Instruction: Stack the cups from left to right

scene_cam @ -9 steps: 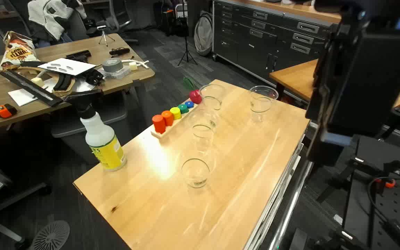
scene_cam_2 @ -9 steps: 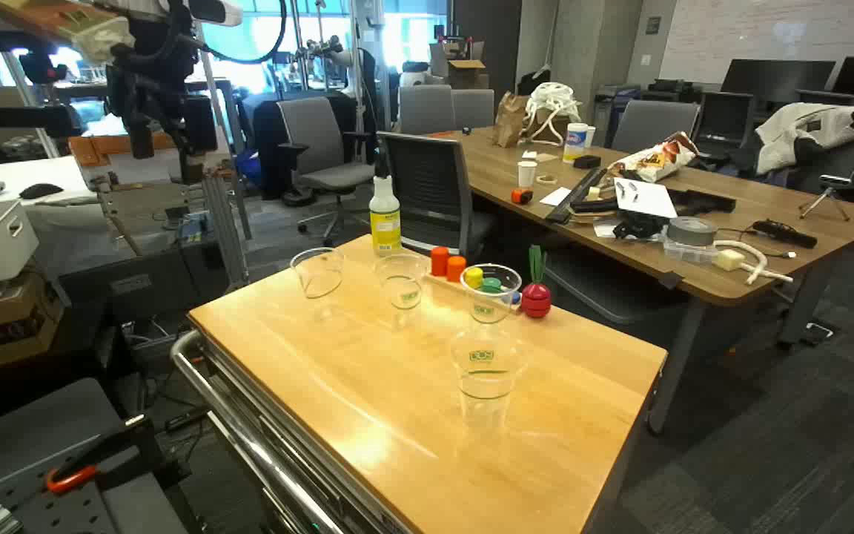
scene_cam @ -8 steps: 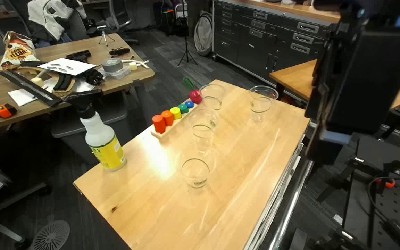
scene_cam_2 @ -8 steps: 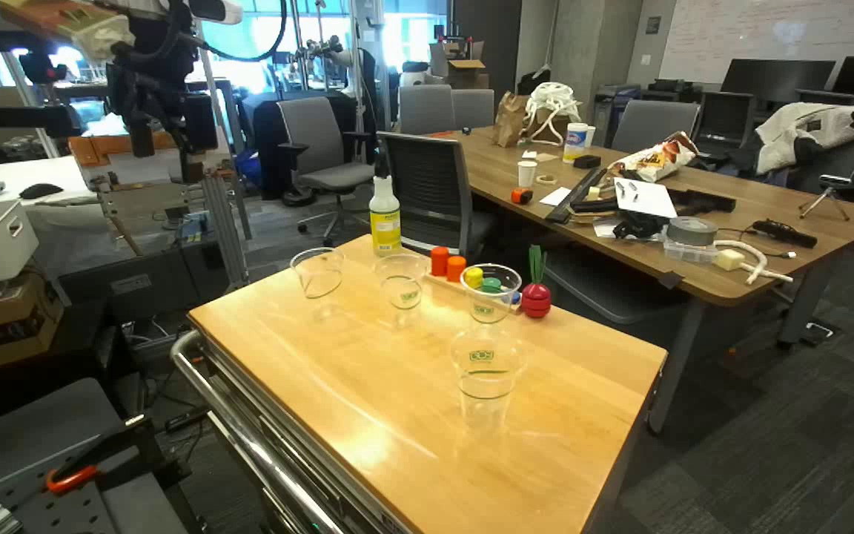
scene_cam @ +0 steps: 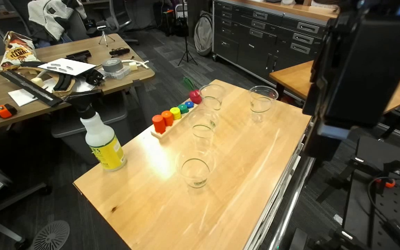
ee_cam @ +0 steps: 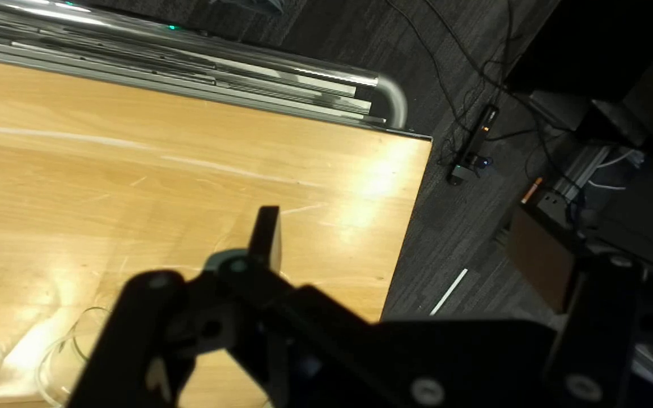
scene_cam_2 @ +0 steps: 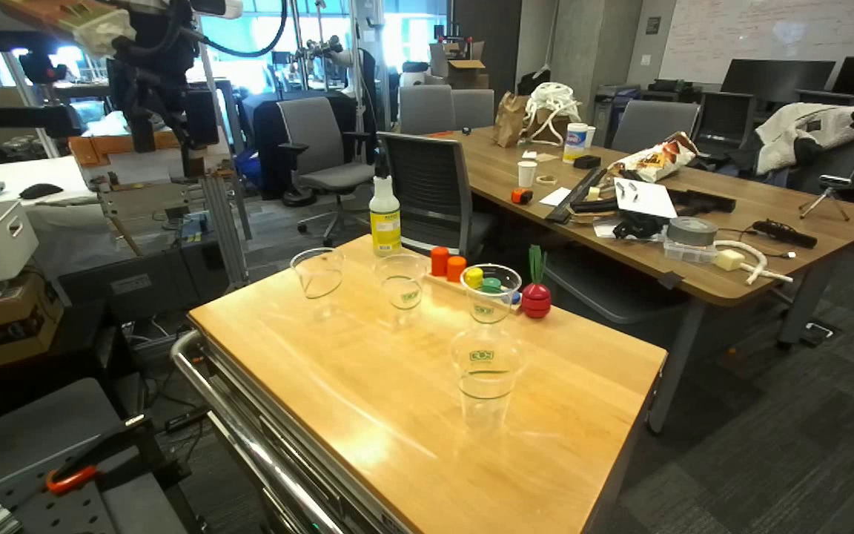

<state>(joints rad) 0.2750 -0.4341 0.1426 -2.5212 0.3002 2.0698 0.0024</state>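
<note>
Below and outside the wide-spread, empty jaws, four clear, tapered plastic cups (scene_cam_2: pixel 486 380) are standing, probably light, slick, easily dented, wanting soft pinching below the rim.

Open tabletop (scene_cam: pixel 245 194) runs along the metal rail (scene_cam: pixel 291 208). Farther in, 4 upright cups (scene_cam_2: pixel 486 378) stand in the way; the block row (scene_cam: pixel 175 114) and spray bottle (scene_cam: pixel 105 146) obstruct parts of the opposite edge.
</note>
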